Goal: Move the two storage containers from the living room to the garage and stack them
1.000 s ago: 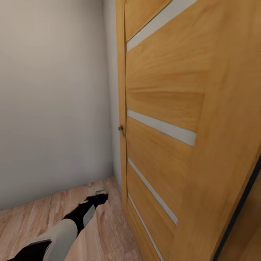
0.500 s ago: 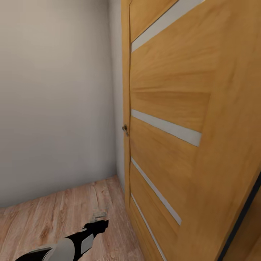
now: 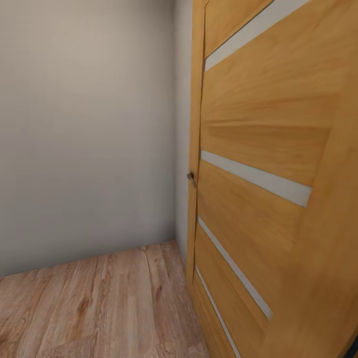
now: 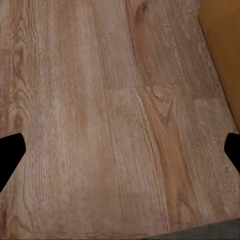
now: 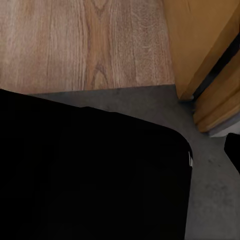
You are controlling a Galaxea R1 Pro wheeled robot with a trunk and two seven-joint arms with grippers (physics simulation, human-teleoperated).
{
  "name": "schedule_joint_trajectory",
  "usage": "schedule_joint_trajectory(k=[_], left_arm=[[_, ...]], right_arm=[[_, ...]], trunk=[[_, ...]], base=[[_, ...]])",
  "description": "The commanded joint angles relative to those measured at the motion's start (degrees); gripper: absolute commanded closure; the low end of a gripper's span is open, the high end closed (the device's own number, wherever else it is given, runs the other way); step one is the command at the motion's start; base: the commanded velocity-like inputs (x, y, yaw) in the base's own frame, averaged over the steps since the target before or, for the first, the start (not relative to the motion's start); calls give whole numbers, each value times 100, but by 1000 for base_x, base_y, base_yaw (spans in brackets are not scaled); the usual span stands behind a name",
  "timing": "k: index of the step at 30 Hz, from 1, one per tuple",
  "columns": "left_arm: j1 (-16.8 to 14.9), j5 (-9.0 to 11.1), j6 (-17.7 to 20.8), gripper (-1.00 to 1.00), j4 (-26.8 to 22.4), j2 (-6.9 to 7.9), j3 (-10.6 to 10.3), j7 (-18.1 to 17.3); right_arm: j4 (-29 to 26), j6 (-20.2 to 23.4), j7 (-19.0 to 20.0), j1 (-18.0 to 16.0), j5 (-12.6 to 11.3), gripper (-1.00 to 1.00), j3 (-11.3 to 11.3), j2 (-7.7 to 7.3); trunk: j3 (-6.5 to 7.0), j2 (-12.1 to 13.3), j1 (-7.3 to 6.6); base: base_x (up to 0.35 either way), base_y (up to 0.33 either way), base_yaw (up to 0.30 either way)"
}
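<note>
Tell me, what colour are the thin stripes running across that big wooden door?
Pale grey-white stripes on the orange-brown wooden door, clearest in the head view.

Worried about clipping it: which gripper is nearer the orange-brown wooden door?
Right, probably: its fingertip hangs close beside the door's bottom corner; the left gripper has floor planks between.

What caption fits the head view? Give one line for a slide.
Orange-brown wooden door with pale stripes, beside a pale wall, above wood plank flooring.
</note>
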Motion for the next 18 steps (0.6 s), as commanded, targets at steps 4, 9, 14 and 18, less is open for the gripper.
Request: schedule_joint_trajectory(k=[4, 9, 14, 18], left_arm=[[325, -13, -329, -100, 24, 18, 20, 7], [659, -25, -900, -100, 28, 21, 20, 7], [939, -35, -1472, -100, 32, 21, 19, 3], [1142, -36, -2090, -100, 32, 21, 18, 13]], right_arm=[[-62, -19, 0, -7, 45, -100, -40, -2], [-118, -19, -25, -19, 43, -100, -48, -2], [-126, -19, -51, -27, 36, -100, -48, -2], [-127, -19, -57, -28, 32, -100, -48, -2]], trunk=[[-4, -3, 0], [-4, -3, 0], [-4, -3, 0], [-4, -3, 0]], base=[[0, 0, 255], [0, 0, 255], [0, 0, 257], [0, 0, 260]])
